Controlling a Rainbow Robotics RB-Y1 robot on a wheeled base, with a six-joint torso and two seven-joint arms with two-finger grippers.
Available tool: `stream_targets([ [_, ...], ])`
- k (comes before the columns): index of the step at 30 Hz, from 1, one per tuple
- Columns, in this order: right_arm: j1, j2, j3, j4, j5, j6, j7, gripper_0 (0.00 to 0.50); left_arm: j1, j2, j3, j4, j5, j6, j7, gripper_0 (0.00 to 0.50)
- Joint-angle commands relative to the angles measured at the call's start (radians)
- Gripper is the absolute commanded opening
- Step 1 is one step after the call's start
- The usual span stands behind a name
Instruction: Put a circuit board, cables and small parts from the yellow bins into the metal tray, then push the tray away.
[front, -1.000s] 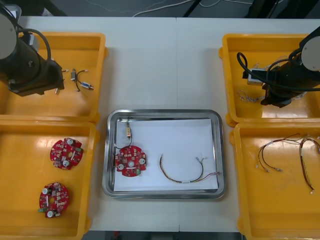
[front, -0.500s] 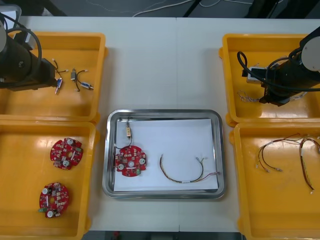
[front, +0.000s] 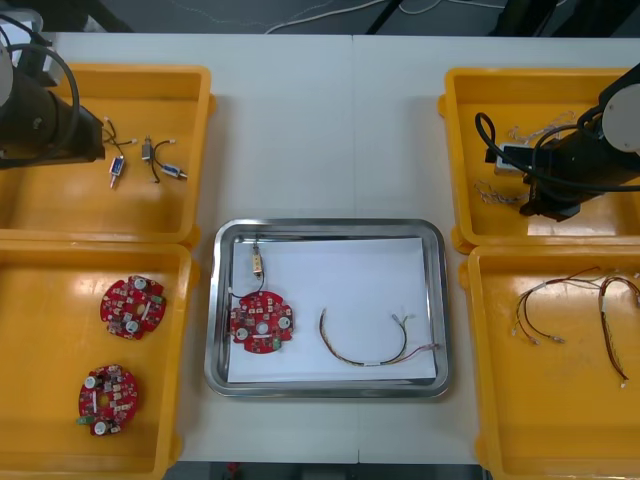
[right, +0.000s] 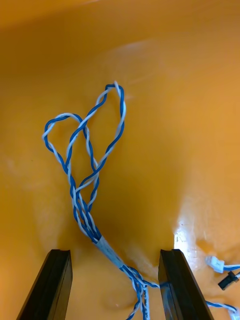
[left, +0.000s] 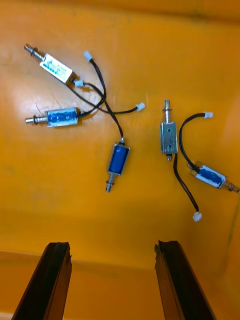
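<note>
The metal tray, white inside, holds a round red circuit board, a small metal part and a red and yellow cable. My right arm is over the far right yellow bin. My right gripper is open just above a twisted blue and white cable, whose taped section lies between the fingers. My left arm is over the far left yellow bin. My left gripper is open, with several small metal parts lying ahead of its fingertips.
The near left bin holds two more circuit boards. The near right bin holds red and yellow and black cables. Small metal parts lie in the far left bin. Bare table stretches beyond the tray.
My left arm has pulled back to the left, uncovering more small parts in the far left bin. My right arm has shifted slightly within the far right bin.
</note>
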Motion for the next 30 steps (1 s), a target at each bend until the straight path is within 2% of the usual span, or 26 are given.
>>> stream_targets([
  [1,0.009,0.000,0.005,0.000,-0.003,0.006,0.031,0.470,0.006,0.045,0.022,-0.009,-0.031,-0.084,-0.105,0.500],
  [3,0.007,0.005,0.005,0.000,-0.001,0.005,0.034,0.438,0.014,0.045,0.024,-0.009,-0.029,-0.093,-0.113,0.500],
  [6,0.009,0.009,0.005,0.000,0.000,0.005,0.034,0.293,0.017,0.047,0.025,-0.009,-0.029,-0.092,-0.127,0.500],
  [7,0.007,0.011,0.005,0.000,0.004,0.005,0.034,0.253,0.018,0.047,0.025,-0.011,-0.029,-0.092,-0.130,0.500],
  [8,0.009,0.012,0.005,0.000,0.004,0.003,0.034,0.237,0.018,0.047,0.025,-0.011,-0.029,-0.092,-0.131,0.500],
  [10,0.009,0.017,0.005,0.000,0.008,0.005,0.034,0.138,0.018,0.047,0.025,-0.009,-0.028,-0.092,-0.139,0.500],
  [12,0.009,0.018,0.011,0.000,0.013,0.005,0.034,0.101,0.020,0.047,0.025,-0.011,-0.026,-0.092,-0.142,0.500],
  [13,0.007,0.018,0.016,0.000,0.013,0.005,0.031,0.052,0.021,0.047,0.025,-0.011,-0.026,-0.092,-0.145,0.500],
  [15,0.007,0.018,0.027,0.000,0.013,0.003,0.029,0.003,0.021,0.047,0.025,-0.012,-0.026,-0.092,-0.150,0.500],
  [24,-0.004,0.011,0.028,0.000,0.000,0.002,0.024,0.000,0.044,0.047,0.027,-0.006,-0.041,-0.127,-0.168,0.500],
  [30,-0.030,-0.006,0.011,0.000,-0.006,0.003,0.015,0.000,0.048,0.042,0.007,0.066,-0.020,-0.194,-0.180,0.500],
])
